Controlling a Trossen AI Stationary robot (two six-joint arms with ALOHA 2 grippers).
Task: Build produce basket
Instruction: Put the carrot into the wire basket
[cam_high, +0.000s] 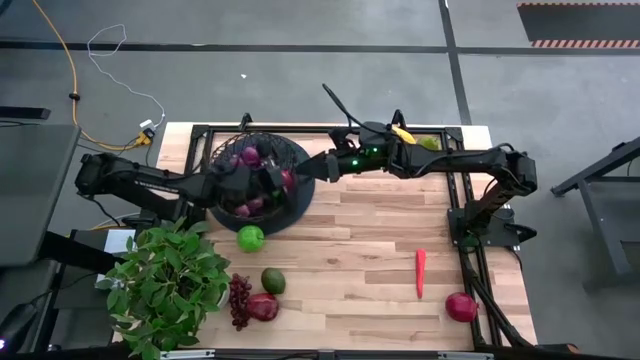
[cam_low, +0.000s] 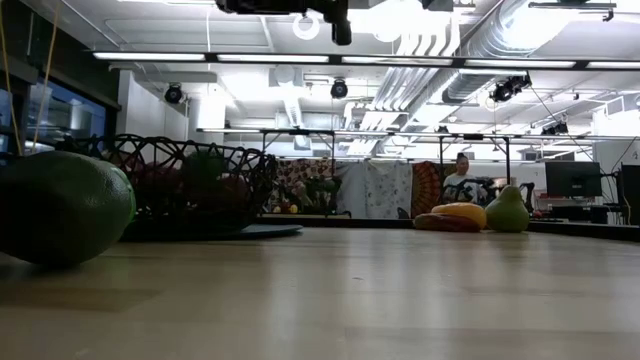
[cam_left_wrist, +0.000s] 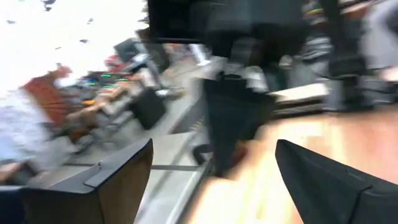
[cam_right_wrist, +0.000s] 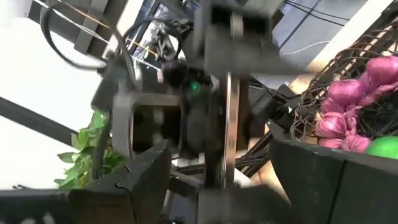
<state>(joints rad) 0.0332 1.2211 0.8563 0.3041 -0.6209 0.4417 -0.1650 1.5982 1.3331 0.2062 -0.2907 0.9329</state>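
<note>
The black wire basket (cam_high: 225, 150) stands at the table's far left and holds red onions (cam_right_wrist: 348, 102), a green apple (cam_right_wrist: 385, 148) and dark red fruit. Both grippers hover level over the basket, facing each other. My left gripper (cam_high: 268, 181) (cam_left_wrist: 214, 180) comes from the left and is open, with nothing between its fingers. My right gripper (cam_high: 306, 168) (cam_right_wrist: 217, 180) comes from the right and is open too, close to the left hand. More produce rests on the table: a green apple (cam_high: 250, 238), an avocado (cam_high: 273, 281), a grape bunch (cam_high: 239, 300) and a pomegranate (cam_high: 263, 307).
A red chili (cam_high: 420, 272) and another pomegranate (cam_high: 461, 306) lie at the near right. A yellow fruit (cam_high: 403, 133) and a green fruit (cam_high: 428, 143) lie at the far edge. A leafy potted plant (cam_high: 165, 285) fills the near left corner. Bare wood lies mid-table.
</note>
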